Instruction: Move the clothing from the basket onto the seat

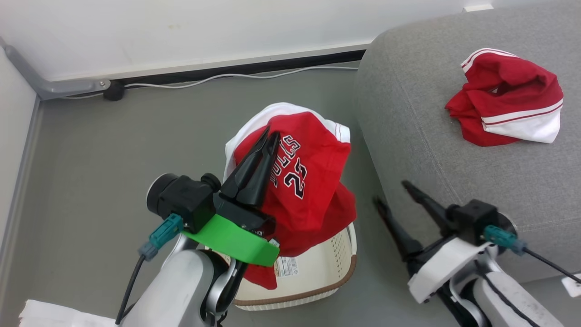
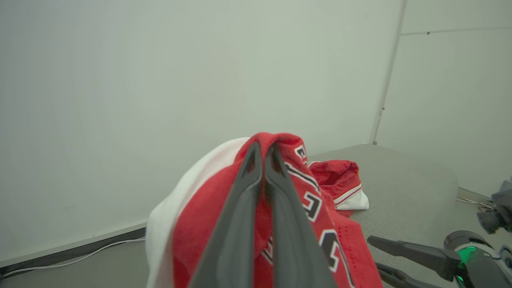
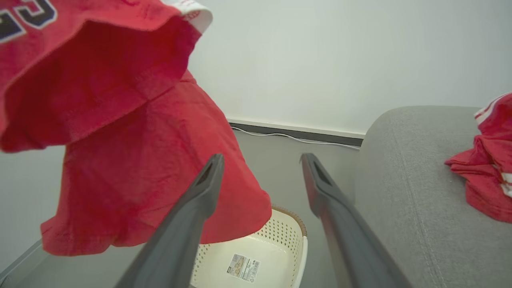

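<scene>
The step in hand is the carrying of the last garment. The left gripper point(image 1: 271, 133) has its fingers closed on a fold of the red jersey point(image 1: 313, 190) and holds it in the air above the basket point(image 1: 317, 272), which stands on the floor point(image 1: 113, 159) just beside the left edge of the seat point(image 1: 454, 181). The fold is pinched near the tips of the fingers, and the rest of the cloth hangs down on both sides of them. Its lower hem hangs over the basket; I cannot tell if it is free of the rim. In the right wrist view the inside of the basket looks empty.

The other garment point(image 1: 508, 100) lies crumpled on the seat, well in from its left edge. The right gripper point(image 1: 391, 191) has its fingers spread apart and holds nothing; it hovers at the near left corner of the seat.

In my judgement, the next move calls for bringing the right gripper to the jersey, closing its fingers on the cloth, and only then opening the left gripper.
</scene>
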